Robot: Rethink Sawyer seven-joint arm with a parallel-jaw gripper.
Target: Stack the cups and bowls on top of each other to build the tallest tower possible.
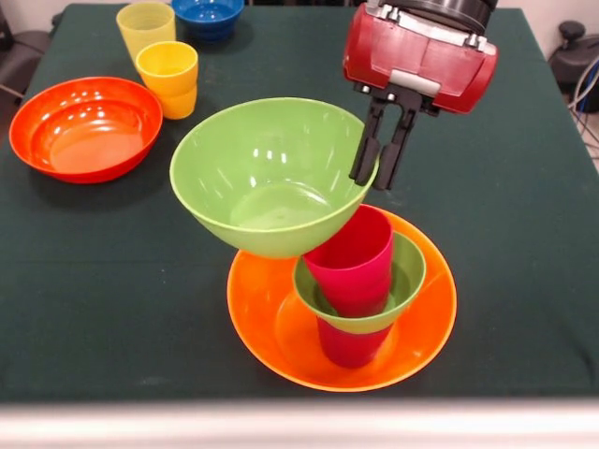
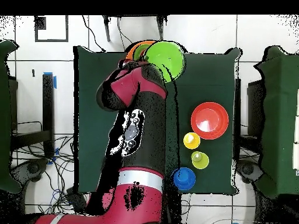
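My gripper (image 1: 374, 181) is shut on the right rim of the large green bowl (image 1: 267, 178), one finger inside and one outside. The bowl is tilted, and its underside is at the rim of the red-pink cup (image 1: 360, 248); I cannot tell whether they touch. That cup stands in the small green bowl (image 1: 407, 271). The small green bowl sits on a cup that looks dark red here (image 1: 348, 346), inside the large yellow-orange bowl (image 1: 271, 318). In the overhead view the large green bowl (image 2: 165, 58) covers part of the tower. The small red-pink bowl is out of view.
The wide orange-red bowl (image 1: 84, 126) lies at the left. Behind it stand the yellow-orange cup (image 1: 168, 77), the pale yellow cup (image 1: 145, 23) and the blue bowl (image 1: 208, 14). The table's front edge (image 1: 299, 412) is close below the tower.
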